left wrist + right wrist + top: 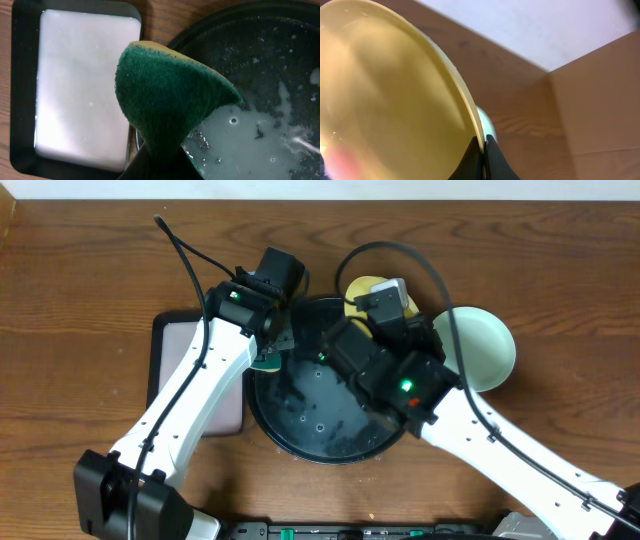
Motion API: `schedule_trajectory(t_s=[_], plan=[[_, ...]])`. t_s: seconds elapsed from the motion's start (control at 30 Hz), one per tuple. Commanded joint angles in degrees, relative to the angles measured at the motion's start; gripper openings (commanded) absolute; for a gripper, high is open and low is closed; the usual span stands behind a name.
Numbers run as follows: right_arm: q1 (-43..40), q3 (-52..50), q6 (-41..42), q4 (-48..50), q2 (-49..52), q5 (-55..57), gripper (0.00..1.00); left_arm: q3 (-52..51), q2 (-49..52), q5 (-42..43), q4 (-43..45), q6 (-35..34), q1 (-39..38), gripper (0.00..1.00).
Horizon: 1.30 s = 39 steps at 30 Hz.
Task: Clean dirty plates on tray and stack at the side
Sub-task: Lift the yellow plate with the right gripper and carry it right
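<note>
The big round black tray (300, 435) lies mid-table with soapy water (260, 140) pooled on it. My left gripper (161, 167) is shut on a green and yellow sponge (170, 95), which hangs over the tray's left rim (200, 30). The overhead view shows this gripper (268, 348) at that rim. My right gripper (484, 146) is shut on the rim of a pale yellow plate (385, 100), held tilted on edge over the tray's far side (358, 287). A pale aqua plate (485, 345) lies on the table to the right of the tray; a sliver of it (487, 120) shows behind the yellow one.
A rectangular black-rimmed tray with a pale pink inside (185, 370) (85, 85) sits just left of the round tray. Both arms reach to the round tray. A brown panel (600, 100) stands past the table's far right.
</note>
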Motion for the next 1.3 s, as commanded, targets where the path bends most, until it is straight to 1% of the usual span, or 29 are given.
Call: schedule_trajectory(t_s=[0.0, 0.1, 0.5, 0.8, 1.17, 1.27], plan=[[2.01, 0.02, -0.24, -0.28, -1.2, 11.65, 0.01, -0.9, -0.22, -0.37, -0.17, -0.74, 0.24, 0.07], [2.93, 0.02, -0.24, -0.28, -1.2, 13.25, 0.01, -0.98, -0.22, -0.39, -0.17, -0.74, 0.24, 0.07], [3.32, 0.02, -0.22, -0.31, -1.95, 13.22, 0.01, -0.98, -0.22, -0.39, -0.17, -0.72, 0.24, 0.07], [4.76, 0.02, 0.52, -0.07, -6.27, 13.16, 0.01, -0.98, -0.22, -0.39, -0.17, -0.72, 0.24, 0.08], [4.87, 0.02, 0.46, -0.28, -9.79, 11.91, 0.01, -0.98, -0.22, -0.39, -0.17, -0.72, 0.24, 0.07], [4.85, 0.02, 0.46, -0.31, -10.1, 8.57, 0.01, -0.98, -0.22, -0.39, -0.17, -0.72, 0.24, 0.08]])
